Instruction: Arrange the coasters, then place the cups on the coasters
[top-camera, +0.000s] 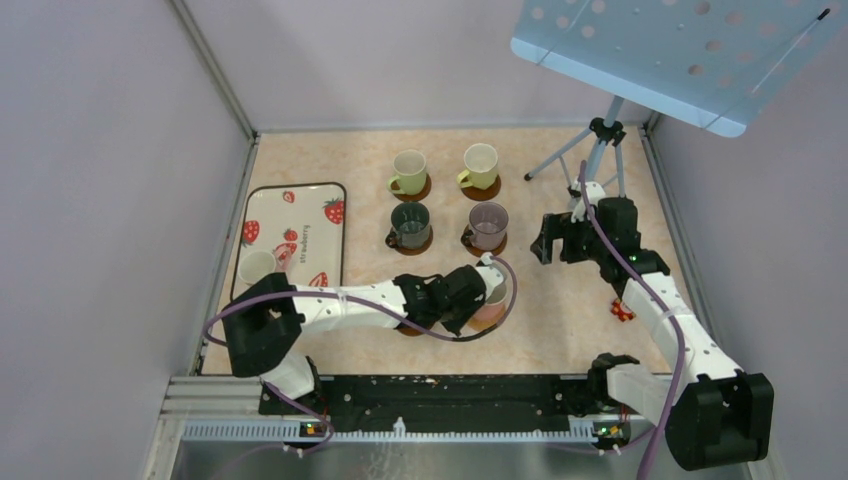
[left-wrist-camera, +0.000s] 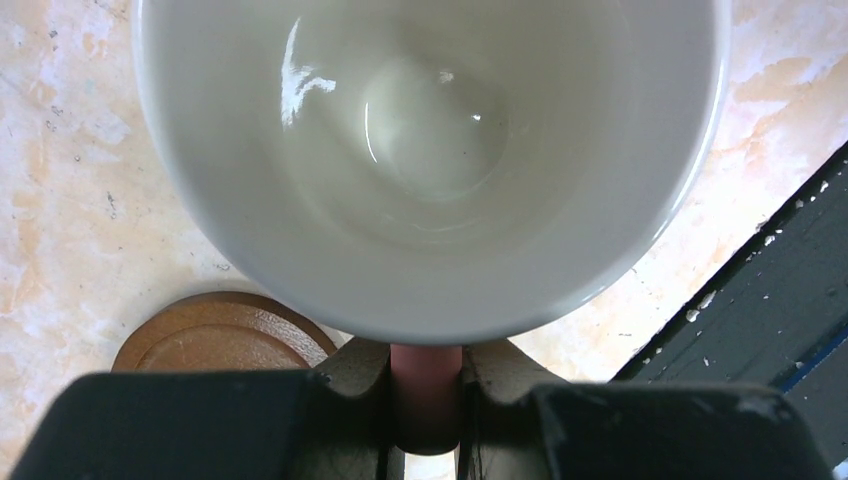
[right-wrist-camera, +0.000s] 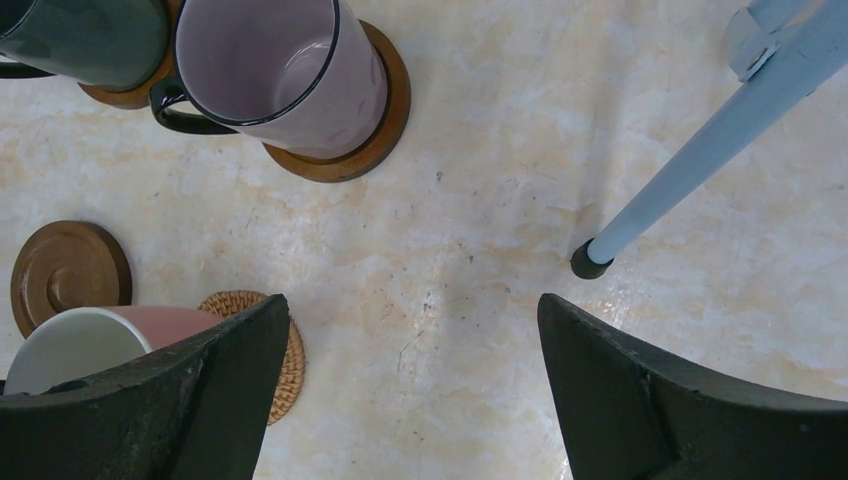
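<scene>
My left gripper (top-camera: 478, 298) is shut on the handle (left-wrist-camera: 427, 395) of a pink cup (top-camera: 492, 298), whose pale inside (left-wrist-camera: 430, 150) fills the left wrist view. This cup is over a woven tan coaster (right-wrist-camera: 277, 352); whether they touch I cannot tell. A bare brown coaster (left-wrist-camera: 222, 336) lies just to its left, also seen as the coaster (right-wrist-camera: 67, 272) in the right wrist view. Behind stand two light green cups (top-camera: 409, 171) (top-camera: 480, 165), a dark green-grey cup (top-camera: 410, 224) and a mauve cup (right-wrist-camera: 272, 70), each on a brown coaster. Another pink cup (top-camera: 257, 266) sits on the tray. My right gripper (right-wrist-camera: 415, 372) hangs open over bare table.
The white strawberry-print tray (top-camera: 300, 215) lies at the left. A pale blue perforated panel (top-camera: 680, 50) on a tripod (top-camera: 600, 150) stands at the back right, one leg's foot (right-wrist-camera: 588, 260) near my right gripper. A small red thing (top-camera: 623, 311) lies by the right arm.
</scene>
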